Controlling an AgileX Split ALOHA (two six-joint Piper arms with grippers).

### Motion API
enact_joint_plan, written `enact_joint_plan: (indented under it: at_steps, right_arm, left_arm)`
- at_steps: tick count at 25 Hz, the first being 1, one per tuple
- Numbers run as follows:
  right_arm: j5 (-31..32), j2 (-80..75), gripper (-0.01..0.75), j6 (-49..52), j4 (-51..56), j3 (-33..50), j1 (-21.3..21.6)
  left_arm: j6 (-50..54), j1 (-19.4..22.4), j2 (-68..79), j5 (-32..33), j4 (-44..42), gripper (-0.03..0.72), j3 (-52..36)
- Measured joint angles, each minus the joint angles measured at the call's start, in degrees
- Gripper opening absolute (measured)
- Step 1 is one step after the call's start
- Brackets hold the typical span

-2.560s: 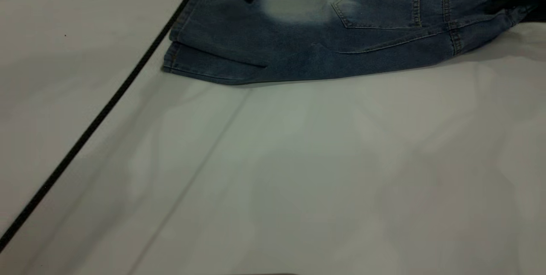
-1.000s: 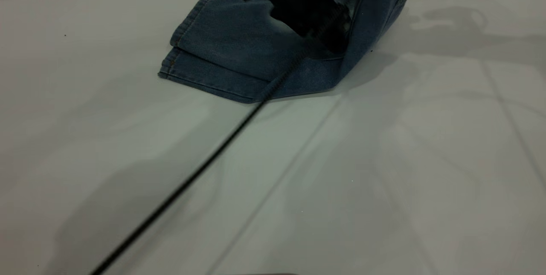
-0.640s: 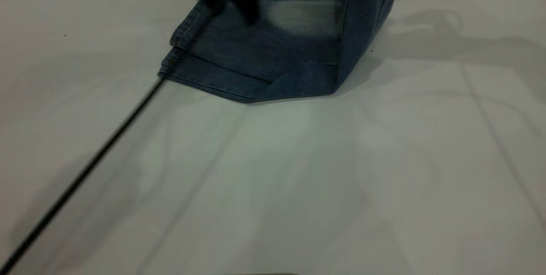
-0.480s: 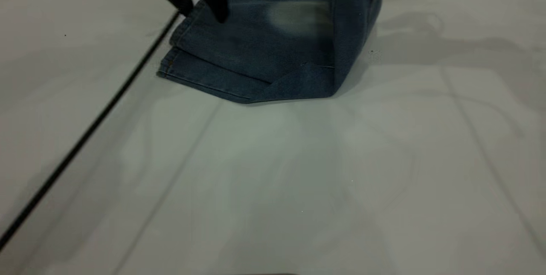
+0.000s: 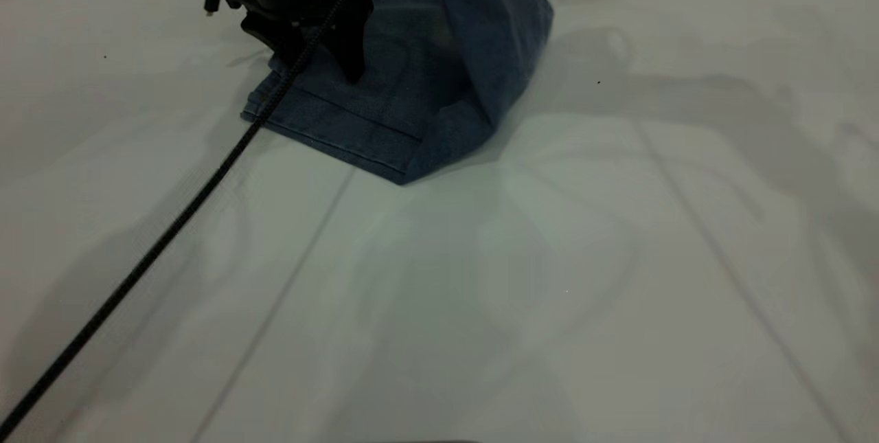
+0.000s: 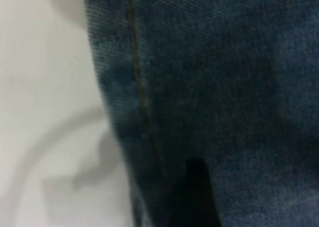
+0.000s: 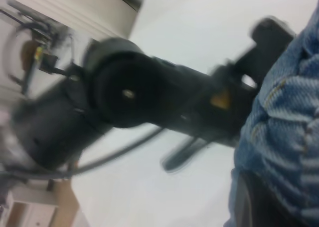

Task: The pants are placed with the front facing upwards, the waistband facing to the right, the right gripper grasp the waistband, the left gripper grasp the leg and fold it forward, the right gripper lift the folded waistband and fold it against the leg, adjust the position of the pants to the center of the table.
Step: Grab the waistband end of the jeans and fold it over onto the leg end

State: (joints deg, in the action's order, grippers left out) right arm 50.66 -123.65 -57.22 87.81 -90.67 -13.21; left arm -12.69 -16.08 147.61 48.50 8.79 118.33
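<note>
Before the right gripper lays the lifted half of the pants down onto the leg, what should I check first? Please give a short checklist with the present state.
1. Right gripper holds the waistband: ok, the denim hangs lifted.
2. Leg half of the pants lies flat on the table: ok.
3. Landing area is free: not ok, the left gripper stands on the leg.
4. Left gripper is open, so it can withdraw: ok.
5. Pants are at the table's centre: not ok, they lie near the far edge.

It looked like a robot lab: a bare white worktop (image 5: 618, 257), a robot arm (image 7: 129, 102), cluttered shelving (image 7: 30, 52) behind.
</note>
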Motion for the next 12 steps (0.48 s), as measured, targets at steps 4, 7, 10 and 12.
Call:
enact_joint_plan:
  at_steps: [4, 7, 10, 12]
  right_arm:
    - [-0.64, 0.00, 0.082, -3.64, 5.00, 0.00, -1.53]
    - [-1.86, 0.00, 0.082, -5.44, 7.77, 0.00, -2.55]
    - [-3.25, 0.00, 0.082, -5.87, 7.78, 0.00, -2.86]
    - [-4.63, -0.05, 0.082, -5.99, 7.78, 0.00, -2.86]
  left_arm:
    - [0.00, -0.52, -0.01, 0.00, 0.07, 0.552, 0.19]
    - [-0.06, -1.37, 0.36, 0.47, 0.45, 0.552, 0.76]
    - [-0.10, -1.66, 0.56, 2.69, 0.23, 0.552, 2.31]
    - [-0.10, -1.49, 0.85, 6.27, -1.29, 0.552, 4.83]
